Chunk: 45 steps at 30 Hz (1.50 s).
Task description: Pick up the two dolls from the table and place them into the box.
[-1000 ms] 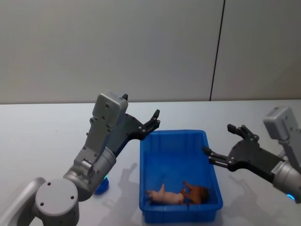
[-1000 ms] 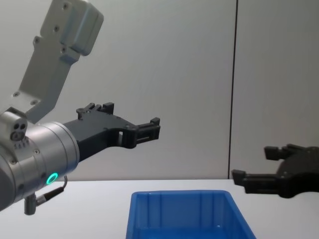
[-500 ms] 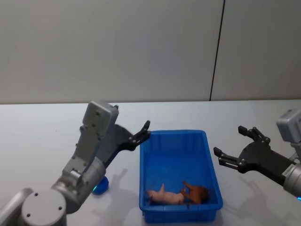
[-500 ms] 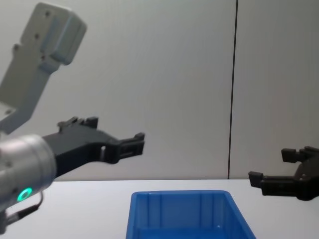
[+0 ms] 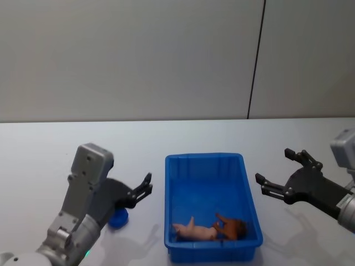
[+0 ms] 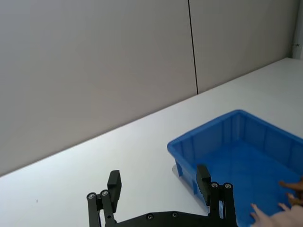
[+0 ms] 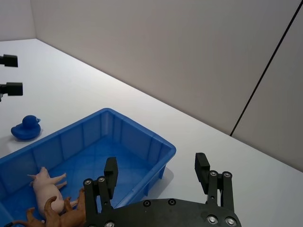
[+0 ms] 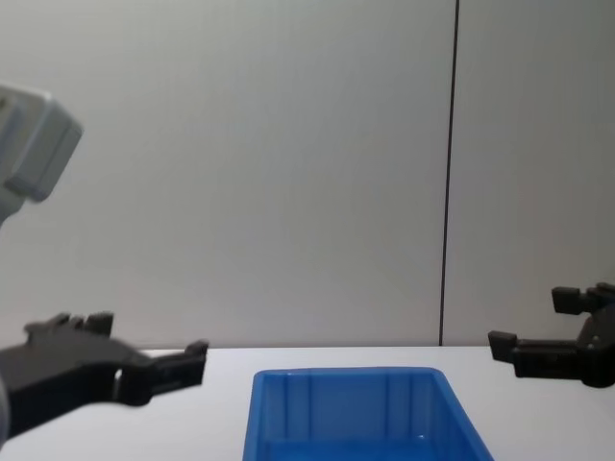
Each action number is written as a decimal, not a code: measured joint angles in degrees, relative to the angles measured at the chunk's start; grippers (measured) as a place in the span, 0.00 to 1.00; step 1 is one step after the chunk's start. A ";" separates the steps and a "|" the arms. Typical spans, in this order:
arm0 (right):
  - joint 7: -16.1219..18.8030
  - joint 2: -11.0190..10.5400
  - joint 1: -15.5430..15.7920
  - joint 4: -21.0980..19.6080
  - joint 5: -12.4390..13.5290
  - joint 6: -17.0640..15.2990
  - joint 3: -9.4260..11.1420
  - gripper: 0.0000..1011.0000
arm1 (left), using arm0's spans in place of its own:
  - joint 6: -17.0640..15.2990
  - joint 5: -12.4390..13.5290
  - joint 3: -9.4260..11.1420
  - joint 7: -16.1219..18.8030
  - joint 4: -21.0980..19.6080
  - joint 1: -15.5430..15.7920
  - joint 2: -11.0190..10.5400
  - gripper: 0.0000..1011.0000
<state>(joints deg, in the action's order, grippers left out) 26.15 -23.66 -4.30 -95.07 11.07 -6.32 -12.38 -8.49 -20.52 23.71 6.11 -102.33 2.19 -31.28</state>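
A small blue duck [image 5: 117,219] [image 7: 24,128] sits on the white table [image 5: 50,149], left of the blue box [image 5: 204,157] [image 7: 138,133] [image 8: 346,376]. My left gripper [image 5: 145,187] [image 6: 158,177] [image 8: 183,363] is open, low over the table between the duck and the box, holding nothing. Its arm hides part of the duck in the head view. A pink toy figure [image 5: 194,230] [image 7: 47,187] and a brown one [image 5: 232,226] [image 7: 66,215] lie in the near end of the box. My right gripper [image 5: 274,168] [image 7: 156,164] [image 8: 527,338] hangs open and empty, right of the box.
A plain grey wall with a dark vertical seam [image 5: 256,61] stands behind the table. Bare tabletop lies on both sides of the box and beyond it.
My left arm has dropped and drawn back left, from above the box's far left corner to near the blue duck. My right gripper has moved slightly right, away from the box.
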 joint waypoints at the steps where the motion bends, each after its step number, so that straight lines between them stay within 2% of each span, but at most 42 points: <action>1: -0.01 -0.01 0.02 -0.01 0.02 0.00 0.01 0.99 | -0.15 -0.72 -0.16 0.16 -0.02 -0.59 -0.46 0.99; 6: -0.05 -0.12 0.09 -0.05 0.10 0.04 0.05 0.99 | -0.23 -2.07 -0.56 -0.09 0.80 -1.65 -1.33 0.99; 15: -0.11 -0.19 0.14 -0.11 0.17 0.05 0.11 0.99 | 0.51 -3.50 -1.20 -3.04 4.76 -1.73 -1.59 0.99; 34: -0.13 -0.27 0.22 -0.11 0.24 0.04 0.15 0.99 | 2.23 -4.18 -1.77 -11.31 16.08 1.48 0.71 0.99; 45: -0.13 -0.27 0.22 -0.11 0.24 0.04 0.15 0.99 | 2.48 -3.50 -1.96 -13.89 20.23 3.05 1.76 0.99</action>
<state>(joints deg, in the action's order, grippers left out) 26.02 -23.93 -4.08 -95.18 11.30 -6.28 -12.23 -6.01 -24.02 21.76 -7.78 -82.10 5.24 -29.52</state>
